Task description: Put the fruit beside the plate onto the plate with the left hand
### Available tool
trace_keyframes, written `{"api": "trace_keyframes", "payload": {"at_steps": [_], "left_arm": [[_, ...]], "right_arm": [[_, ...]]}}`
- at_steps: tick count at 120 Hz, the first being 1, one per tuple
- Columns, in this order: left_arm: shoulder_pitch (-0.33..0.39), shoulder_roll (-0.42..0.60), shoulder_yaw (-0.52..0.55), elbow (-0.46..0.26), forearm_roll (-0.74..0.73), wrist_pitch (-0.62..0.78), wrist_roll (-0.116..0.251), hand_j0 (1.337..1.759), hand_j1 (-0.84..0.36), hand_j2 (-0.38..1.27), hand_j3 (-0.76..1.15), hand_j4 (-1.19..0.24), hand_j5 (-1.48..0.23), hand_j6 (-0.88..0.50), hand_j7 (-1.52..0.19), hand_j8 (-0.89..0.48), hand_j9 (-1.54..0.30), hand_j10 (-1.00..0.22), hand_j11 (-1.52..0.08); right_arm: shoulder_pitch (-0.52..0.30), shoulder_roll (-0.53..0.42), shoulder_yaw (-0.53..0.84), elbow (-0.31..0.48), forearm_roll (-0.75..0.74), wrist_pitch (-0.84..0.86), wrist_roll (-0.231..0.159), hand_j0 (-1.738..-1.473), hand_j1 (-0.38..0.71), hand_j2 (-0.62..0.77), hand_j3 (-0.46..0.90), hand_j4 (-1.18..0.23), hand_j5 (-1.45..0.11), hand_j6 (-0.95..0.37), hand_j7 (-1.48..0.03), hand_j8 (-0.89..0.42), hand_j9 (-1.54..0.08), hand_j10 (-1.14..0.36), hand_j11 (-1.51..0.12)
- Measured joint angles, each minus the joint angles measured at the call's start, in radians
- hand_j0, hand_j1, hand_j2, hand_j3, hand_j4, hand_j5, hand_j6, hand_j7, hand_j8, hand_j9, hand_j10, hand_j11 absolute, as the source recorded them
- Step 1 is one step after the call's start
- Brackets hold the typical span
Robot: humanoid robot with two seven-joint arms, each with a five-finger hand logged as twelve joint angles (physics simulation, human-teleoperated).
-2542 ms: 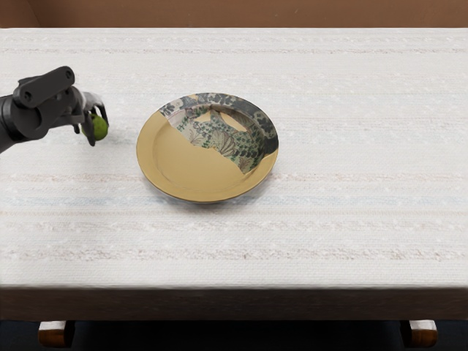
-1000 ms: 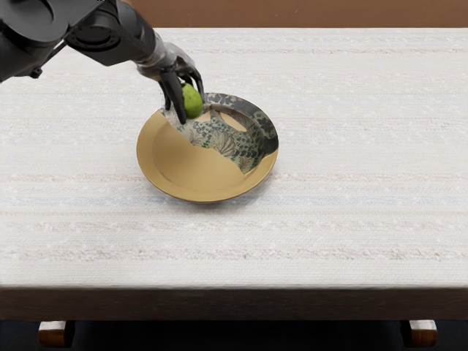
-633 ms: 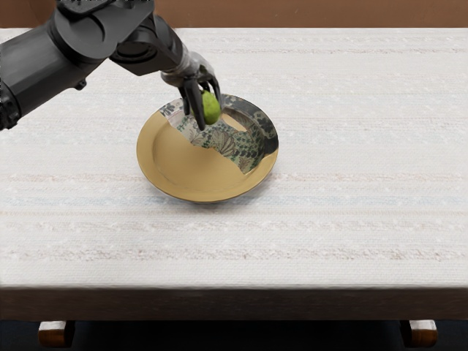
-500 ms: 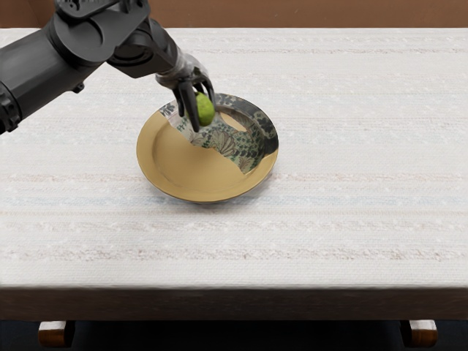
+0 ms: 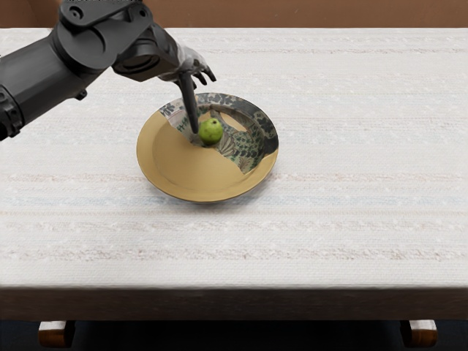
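One fruit now loose on one plate.

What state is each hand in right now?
Left hand: open, fingers spread, holding nothing; the small round green fruit lies on the gold patterned plate.
Right hand: not in view.

A small green fruit lies on the patterned rear part of the gold plate on the white table, with the left hand spread above it, one finger reaching down just beside the fruit.
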Motion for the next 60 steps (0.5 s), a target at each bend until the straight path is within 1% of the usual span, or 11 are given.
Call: {"api": "trace_keyframes", "payload": {"at_steps": [10, 19, 34, 41, 51, 60], "left_arm": [[0.002, 0.0, -0.001, -0.026, -0.044, -0.002, 0.0, 1.657, 0.28, 0.02, 0.0, -0.05, -0.1, -0.04, -0.1, -0.05, -0.1, -0.07, -0.1], [0.003, 0.0, -0.003, -0.063, -0.07, 0.0, 0.0, 1.657, 0.3, 0.02, 0.0, -0.04, -0.07, -0.03, -0.07, -0.04, -0.07, -0.05, -0.07], [-0.008, 0.072, -0.005, -0.15, -0.131, 0.003, 0.0, 1.657, 0.32, 0.01, 0.0, -0.02, -0.04, -0.02, -0.04, -0.02, -0.04, -0.03, -0.04], [-0.008, 0.141, -0.016, -0.207, -0.17, 0.003, 0.0, 1.658, 0.33, 0.01, 0.0, -0.02, -0.03, -0.01, -0.03, -0.02, -0.03, -0.02, -0.03], [-0.003, 0.212, -0.035, -0.303, -0.239, -0.002, 0.0, 1.658, 0.33, 0.01, 0.0, -0.01, -0.02, -0.01, -0.02, -0.01, -0.02, -0.02, -0.02], [0.0, 0.235, -0.046, -0.384, -0.309, -0.006, 0.0, 1.658, 0.33, 0.0, 0.0, -0.01, -0.02, -0.01, -0.02, -0.01, -0.02, -0.01, -0.02]], "right_arm": [[0.0, 0.0, 0.0, 0.0, 0.0, 0.0, 0.0, -1.658, -0.31, -0.01, 0.0, -0.03, -0.04, -0.03, -0.04, -0.03, -0.04, -0.03, -0.04], [0.0, 0.0, 0.0, 0.001, 0.0, 0.0, 0.0, -1.658, -0.31, -0.01, 0.0, -0.03, -0.04, -0.03, -0.04, -0.03, -0.04, -0.03, -0.04], [0.0, 0.0, 0.0, 0.002, 0.0, 0.0, -0.001, -1.658, -0.31, -0.01, 0.0, -0.03, -0.04, -0.03, -0.04, -0.03, -0.04, -0.03, -0.04], [0.001, 0.0, 0.001, 0.003, 0.0, 0.0, -0.001, -1.658, -0.31, -0.01, 0.0, -0.03, -0.04, -0.03, -0.04, -0.03, -0.04, -0.03, -0.04], [0.002, 0.0, 0.001, 0.005, 0.0, 0.0, -0.001, -1.658, -0.31, -0.01, 0.0, -0.03, -0.04, -0.03, -0.04, -0.03, -0.04, -0.03, -0.04], [0.004, 0.0, 0.001, 0.006, 0.0, 0.0, -0.001, -1.658, -0.31, -0.01, 0.0, -0.03, -0.04, -0.03, -0.04, -0.03, -0.04, -0.03, -0.04]]}}
